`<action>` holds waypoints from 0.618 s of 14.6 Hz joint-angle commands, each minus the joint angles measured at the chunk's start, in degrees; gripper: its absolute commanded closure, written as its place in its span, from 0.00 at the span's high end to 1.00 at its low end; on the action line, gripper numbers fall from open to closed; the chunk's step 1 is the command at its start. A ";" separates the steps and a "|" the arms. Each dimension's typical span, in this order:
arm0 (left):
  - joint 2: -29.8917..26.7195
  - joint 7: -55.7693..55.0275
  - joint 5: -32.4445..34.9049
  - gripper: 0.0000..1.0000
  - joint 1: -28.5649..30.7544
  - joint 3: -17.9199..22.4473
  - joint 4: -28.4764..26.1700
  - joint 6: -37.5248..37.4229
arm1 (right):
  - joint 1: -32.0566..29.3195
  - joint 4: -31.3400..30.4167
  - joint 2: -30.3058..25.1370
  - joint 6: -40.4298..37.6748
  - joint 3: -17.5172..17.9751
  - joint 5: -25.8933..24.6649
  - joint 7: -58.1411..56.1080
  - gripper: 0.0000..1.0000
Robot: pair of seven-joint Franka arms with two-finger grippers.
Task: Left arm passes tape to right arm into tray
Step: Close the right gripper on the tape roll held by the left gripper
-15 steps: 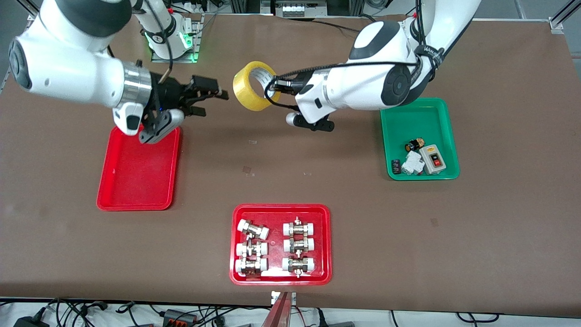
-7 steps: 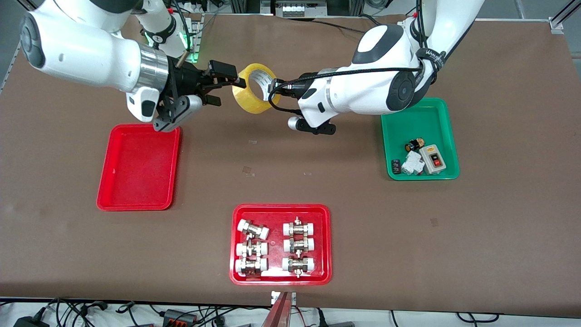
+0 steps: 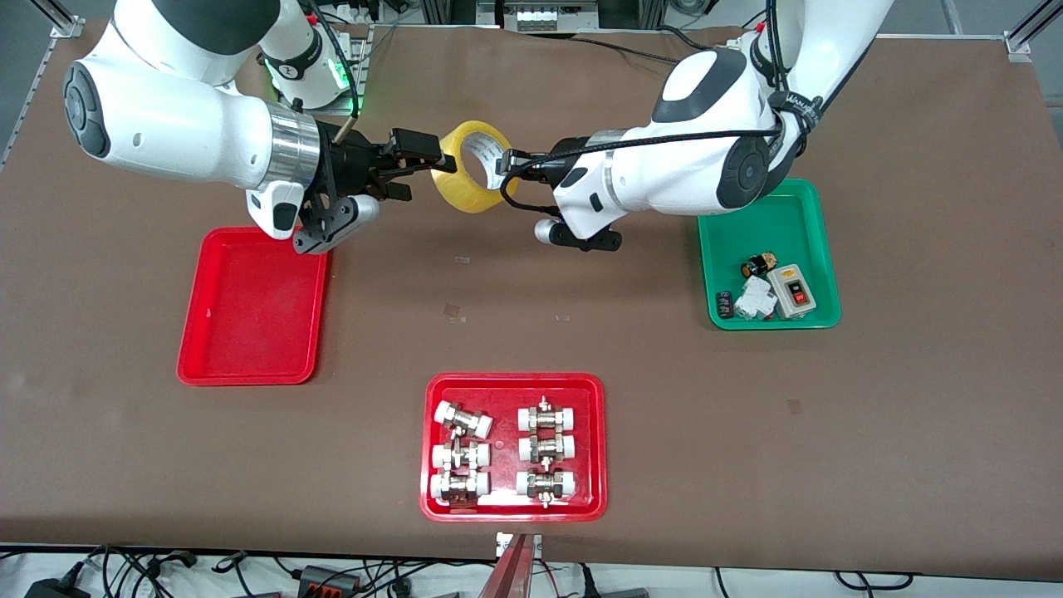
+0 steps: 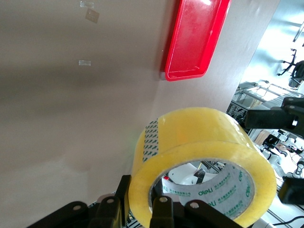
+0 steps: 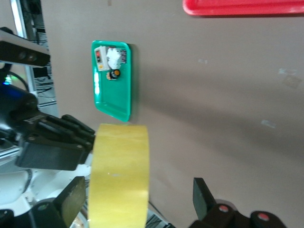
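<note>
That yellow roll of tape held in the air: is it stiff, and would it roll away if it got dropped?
The translucent yellow packing tape roll probably stays stiff: it keeps a round ring shape while the left gripper pinches its wall. Being round, it could well roll if it landed on edge on the brown table. Its glossy surface may be slightly slippery.

Left pincer (image 4: 142, 209) gripping tape (image 4: 204, 161), tray (image 4: 194, 38), perhaps right pincer (image 4: 285, 152)
</note>
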 commanded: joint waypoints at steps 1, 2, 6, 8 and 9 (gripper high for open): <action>0.04 -0.23 -1.68 0.00 0.46 -0.53 0.95 -0.95 | 0.38 0.19 0.07 -0.68 -0.44 2.07 1.03 1.00; 0.04 -0.23 -1.68 0.00 0.46 -0.53 0.95 -1.04 | 0.38 0.19 0.16 -0.68 -0.44 2.07 1.03 1.00; 0.04 0.04 -1.68 0.00 1.08 -0.61 0.86 -1.65 | 0.46 0.19 0.16 -1.20 -0.44 2.07 1.11 1.00; 0.04 0.13 -1.68 0.00 1.17 -0.62 0.86 -1.74 | 0.46 0.10 0.25 -1.56 -0.44 2.07 1.03 1.00; 0.04 0.13 -1.68 0.00 1.17 -0.62 0.86 -1.83 | 0.46 0.18 0.25 -1.56 -0.44 2.07 1.03 1.00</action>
